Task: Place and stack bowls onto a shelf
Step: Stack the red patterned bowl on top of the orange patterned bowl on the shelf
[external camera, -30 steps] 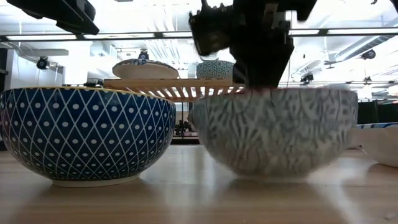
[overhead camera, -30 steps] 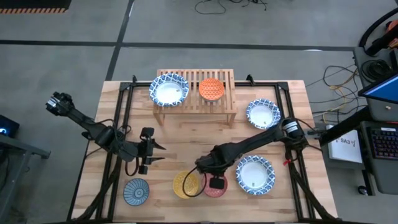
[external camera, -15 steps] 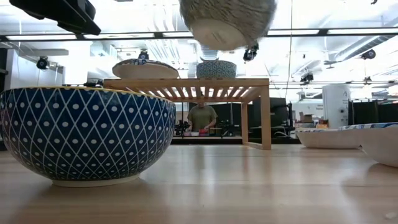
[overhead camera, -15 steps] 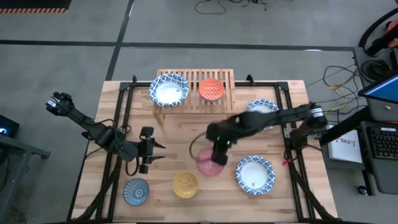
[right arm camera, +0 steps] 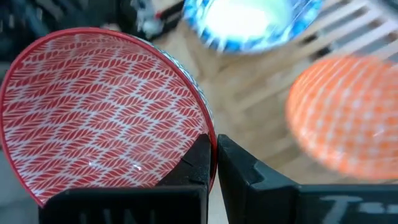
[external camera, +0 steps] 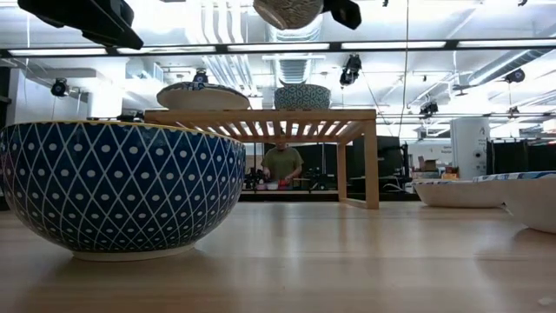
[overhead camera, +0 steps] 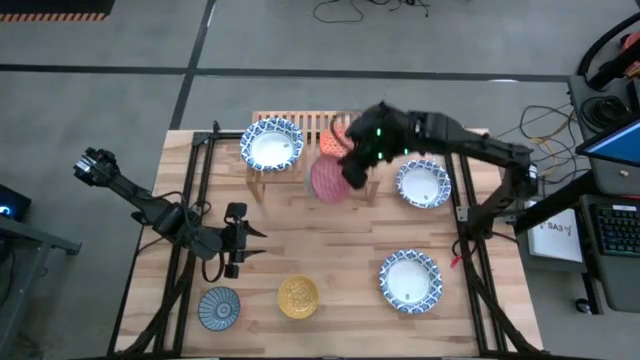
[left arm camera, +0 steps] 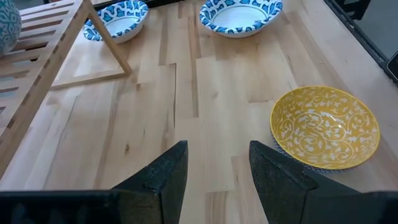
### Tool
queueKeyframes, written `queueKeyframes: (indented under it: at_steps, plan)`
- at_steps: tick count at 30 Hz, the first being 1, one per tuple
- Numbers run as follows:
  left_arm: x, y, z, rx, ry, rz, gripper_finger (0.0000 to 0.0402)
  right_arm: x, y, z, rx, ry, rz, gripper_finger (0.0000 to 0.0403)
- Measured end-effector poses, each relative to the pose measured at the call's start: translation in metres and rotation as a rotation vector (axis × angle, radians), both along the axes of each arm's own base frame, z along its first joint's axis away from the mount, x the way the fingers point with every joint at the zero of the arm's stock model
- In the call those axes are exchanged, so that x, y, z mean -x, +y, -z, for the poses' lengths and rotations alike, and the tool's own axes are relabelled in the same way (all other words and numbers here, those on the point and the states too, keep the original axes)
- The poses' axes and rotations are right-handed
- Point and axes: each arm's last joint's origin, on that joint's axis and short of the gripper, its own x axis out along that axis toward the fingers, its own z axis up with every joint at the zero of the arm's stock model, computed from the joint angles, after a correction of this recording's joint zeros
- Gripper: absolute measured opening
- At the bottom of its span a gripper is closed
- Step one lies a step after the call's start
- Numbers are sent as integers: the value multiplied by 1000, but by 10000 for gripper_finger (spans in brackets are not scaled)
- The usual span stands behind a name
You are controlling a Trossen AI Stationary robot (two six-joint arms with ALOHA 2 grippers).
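Observation:
My right gripper [overhead camera: 350, 168] is shut on a red patterned bowl [overhead camera: 329, 179] and holds it in the air over the near edge of the light-wood shelf [overhead camera: 300, 170]. On the shelf stand a white bowl with a blue rim [overhead camera: 271, 144] and an orange bowl [right arm camera: 348, 118], which my right arm partly hides in the high view. In the low view the red bowl's underside [external camera: 287, 10] shows high above the shelf top [external camera: 261, 115]. My left gripper [left arm camera: 214, 163] waits open over the table's left half, with nothing between its fingers. My right gripper pinches the red bowl's rim [right arm camera: 200, 127] on the bowl's right side, one finger [right arm camera: 198, 163] inside the bowl and the other [right arm camera: 239, 167] outside its wall. The fingers slant down from the table's right. The bowl is lifted clear, its mouth upward.
Two more white bowls with blue rims [overhead camera: 423, 183] [overhead camera: 409, 279] lie on the table's right side. A yellow bowl [overhead camera: 298, 296] and a grey-blue bowl [overhead camera: 219, 307] sit near the front edge. A person [external camera: 282, 163] stands in the room beyond the table.
My right gripper has risen and swung toward the table's far edge, staying shut on the red bowl. The bowl has gone from the table beside the yellow bowl, up clear of it, to the air at the shelf's near edge.

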Motion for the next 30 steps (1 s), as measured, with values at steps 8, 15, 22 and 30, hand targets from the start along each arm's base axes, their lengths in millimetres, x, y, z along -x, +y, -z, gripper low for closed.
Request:
queueKeyframes:
  at_steps: [8,15,22,30]
  plan:
    - [0,0,0,0,0,-1,155,1,-61,-25,-84,64,213,9]
    - [0,0,0,-1,1,0,155,4,-115,-8,-298,161,392,9]
    - [0,0,0,-7,2,3,155,10,-138,13,-375,275,445,9]
    - [0,0,0,-11,3,6,155,13,-140,12,-353,284,469,9]
